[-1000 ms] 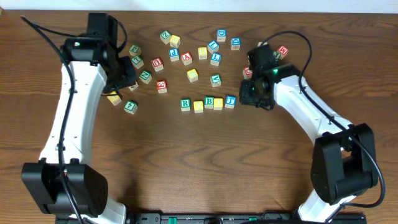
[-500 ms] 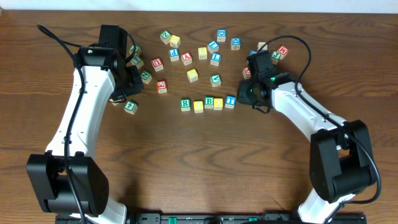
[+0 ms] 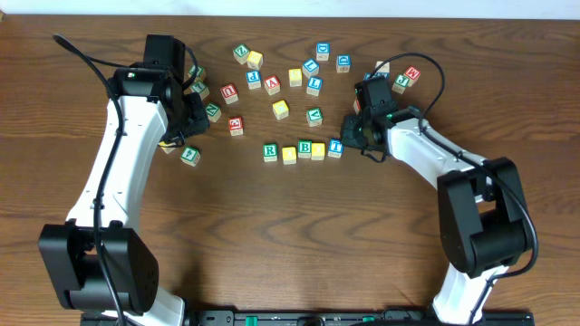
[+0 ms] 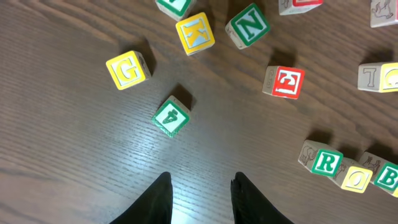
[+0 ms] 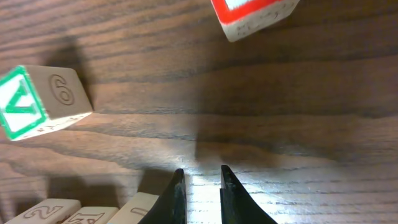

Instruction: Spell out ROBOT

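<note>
Right gripper (image 5: 200, 196), fingers parted by only a narrow gap and gripping nothing; hovers low over bare table (image 3: 272, 235) just beside the T block (image 3: 336, 146), at the right-hand end of the word row. Left gripper (image 4: 202, 199) likewise empty, jaws set wider, hanging well off to the left near loose blocks. Row lying mid-table: R block (image 3: 270, 150), yellow O block (image 3: 289, 155), B block (image 3: 305, 148), second yellow block (image 3: 318, 151) with a letter too small to read, then the T, all side by side and close, possibly touching. Long axis running across the table from the robot's left to its right, not quite straight, with both yellow blocks a shade nearer the robot and the T end tipped slightly away. Printed faces turned upward, letter tops pointing away from the robot, so reads left to right from above. Looks essentially spelled, judging by that order. Main danger from here: any sideways sweep or twist of the right fingers while so close, enough to clip the T, spin it off square, or shove the whole line along and open gaps. Second risk on pulling away: brushing the green V block (image 5: 37, 102) or the red block (image 5: 252, 15) ahead of the fingers and knocking one toward the row. Safest to lift straight up before moving off.
</note>
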`<state>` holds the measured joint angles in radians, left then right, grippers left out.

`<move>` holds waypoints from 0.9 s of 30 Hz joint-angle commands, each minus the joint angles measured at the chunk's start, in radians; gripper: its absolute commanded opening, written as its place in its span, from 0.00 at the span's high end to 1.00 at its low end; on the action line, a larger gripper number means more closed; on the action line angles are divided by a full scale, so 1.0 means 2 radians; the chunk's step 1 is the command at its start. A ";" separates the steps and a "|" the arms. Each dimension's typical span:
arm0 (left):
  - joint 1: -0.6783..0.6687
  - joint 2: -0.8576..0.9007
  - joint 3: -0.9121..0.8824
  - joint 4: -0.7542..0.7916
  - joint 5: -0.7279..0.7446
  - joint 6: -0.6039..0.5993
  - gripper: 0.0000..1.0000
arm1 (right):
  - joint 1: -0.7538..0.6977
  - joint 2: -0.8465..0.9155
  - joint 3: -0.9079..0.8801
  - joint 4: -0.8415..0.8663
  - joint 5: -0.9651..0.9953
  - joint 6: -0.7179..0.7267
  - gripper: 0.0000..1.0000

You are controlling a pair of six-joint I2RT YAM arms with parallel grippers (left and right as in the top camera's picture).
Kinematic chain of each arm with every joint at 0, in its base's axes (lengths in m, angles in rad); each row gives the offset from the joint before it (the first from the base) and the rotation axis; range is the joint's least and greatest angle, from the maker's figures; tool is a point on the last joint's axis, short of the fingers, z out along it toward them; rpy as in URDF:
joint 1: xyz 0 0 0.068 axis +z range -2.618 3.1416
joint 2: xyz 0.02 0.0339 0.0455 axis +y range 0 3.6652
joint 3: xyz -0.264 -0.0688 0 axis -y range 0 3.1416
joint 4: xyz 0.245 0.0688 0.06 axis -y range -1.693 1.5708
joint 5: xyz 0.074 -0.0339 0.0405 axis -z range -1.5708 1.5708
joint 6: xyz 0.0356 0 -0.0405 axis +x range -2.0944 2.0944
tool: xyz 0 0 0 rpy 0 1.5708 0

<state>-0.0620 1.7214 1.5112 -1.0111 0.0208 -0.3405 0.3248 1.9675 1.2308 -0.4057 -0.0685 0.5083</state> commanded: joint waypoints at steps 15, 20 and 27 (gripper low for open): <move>-0.012 0.004 -0.002 0.008 -0.003 -0.004 0.69 | 0.011 0.008 -0.004 0.009 -0.007 -0.018 0.86; -0.027 0.004 -0.002 0.017 -0.003 -0.002 0.69 | 0.012 0.008 -0.004 0.009 -0.010 -0.027 0.86; -0.028 0.004 -0.002 0.017 -0.003 -0.002 0.69 | 0.012 0.008 -0.004 0.011 -0.010 -0.027 0.86</move>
<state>-0.1162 1.7214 1.5112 -0.9775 0.0204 -0.3405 0.3408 1.9759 1.2285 -0.3870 -0.0830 0.4694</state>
